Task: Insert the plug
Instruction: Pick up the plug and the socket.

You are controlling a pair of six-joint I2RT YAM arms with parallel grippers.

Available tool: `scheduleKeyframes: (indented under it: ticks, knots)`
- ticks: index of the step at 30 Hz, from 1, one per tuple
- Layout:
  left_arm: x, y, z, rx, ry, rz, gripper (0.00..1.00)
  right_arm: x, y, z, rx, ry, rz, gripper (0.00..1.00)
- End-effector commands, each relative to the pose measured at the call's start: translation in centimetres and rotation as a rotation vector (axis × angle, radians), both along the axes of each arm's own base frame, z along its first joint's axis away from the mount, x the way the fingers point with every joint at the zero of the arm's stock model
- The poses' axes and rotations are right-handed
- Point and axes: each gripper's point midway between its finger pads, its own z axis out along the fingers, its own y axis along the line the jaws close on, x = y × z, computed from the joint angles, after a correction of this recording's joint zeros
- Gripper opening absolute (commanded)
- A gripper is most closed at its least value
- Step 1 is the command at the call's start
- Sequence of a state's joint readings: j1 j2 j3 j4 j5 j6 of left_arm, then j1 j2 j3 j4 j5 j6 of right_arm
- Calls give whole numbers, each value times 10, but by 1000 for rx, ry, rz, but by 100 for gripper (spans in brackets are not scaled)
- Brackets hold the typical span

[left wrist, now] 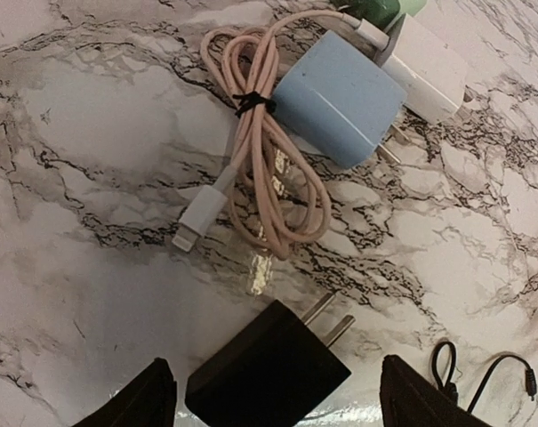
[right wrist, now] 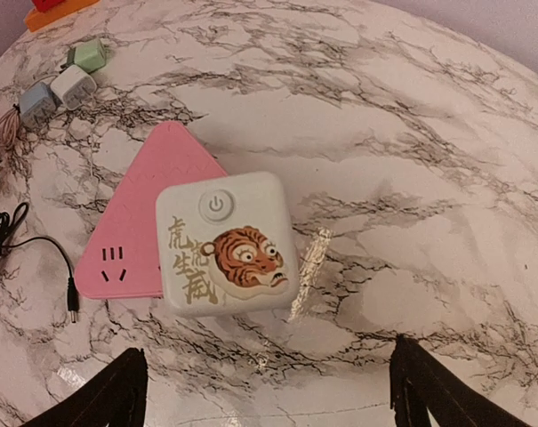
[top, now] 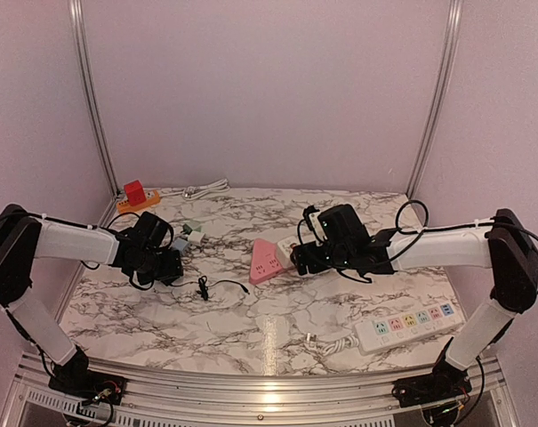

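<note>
My left gripper point(left wrist: 282, 396), jaws apart like my right gripper's point(right wrist: 269, 391), straddles the black two-pronged plastic plug point(left wrist: 267, 372) lying on the marble table point(left wrist: 91, 116); I should clamp its flat sides squarely, prongs free.

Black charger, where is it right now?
The black charger lies low in the left wrist view on the marble table, between the fingers of the open left gripper, prongs pointing toward the blue charger and pink cable.

Mid-table point(top: 277, 311), the square adapter point(right wrist: 226, 242) overlaps the triangular socket block's point(top: 267, 261) right edge. Chargers point(top: 191, 235) cluster further left, with a plug point(left wrist: 269, 369) near them toward the front. The power strip point(top: 411, 325) lies by the front right corner.
</note>
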State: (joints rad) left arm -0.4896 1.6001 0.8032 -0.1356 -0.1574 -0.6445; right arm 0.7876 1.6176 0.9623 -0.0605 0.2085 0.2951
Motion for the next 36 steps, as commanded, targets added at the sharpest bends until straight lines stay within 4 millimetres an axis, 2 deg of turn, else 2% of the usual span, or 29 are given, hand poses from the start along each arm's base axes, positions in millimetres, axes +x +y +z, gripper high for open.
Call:
scheduleKeyframes:
  ticks: [1, 4, 11, 17, 21, 25, 29, 32, 36]
  knots:
    - [2, -5, -12, 14, 27, -66, 79, 4, 10, 7, 14, -13, 16, 89]
    - [-3, -5, -21, 15, 49, -75, 75, 4, 11, 4, 13, -10, 17, 89]
    - [-6, -12, -24, -31, 44, -88, 43, 3, 15, 2, 27, 1, 25, 89]
    - [-5, -18, -21, -61, 45, -103, 29, 1, 15, 3, 37, -6, 40, 89]
    - [-6, -23, -17, -102, 41, -105, 26, -6, 17, 3, 47, -3, 75, 90]
    - [-10, -35, -7, -193, 34, -115, 25, -10, 32, 16, 113, -34, 153, 99]
    - [-9, -48, 10, -296, 3, -117, 25, -33, 61, 34, 153, -114, 333, 99]
    - [-10, -57, 21, -372, -1, -109, 26, -52, 82, 44, 79, -228, 436, 99]
    - [-12, -68, 35, -469, -13, -101, 26, -70, 104, 45, -38, -347, 513, 99]
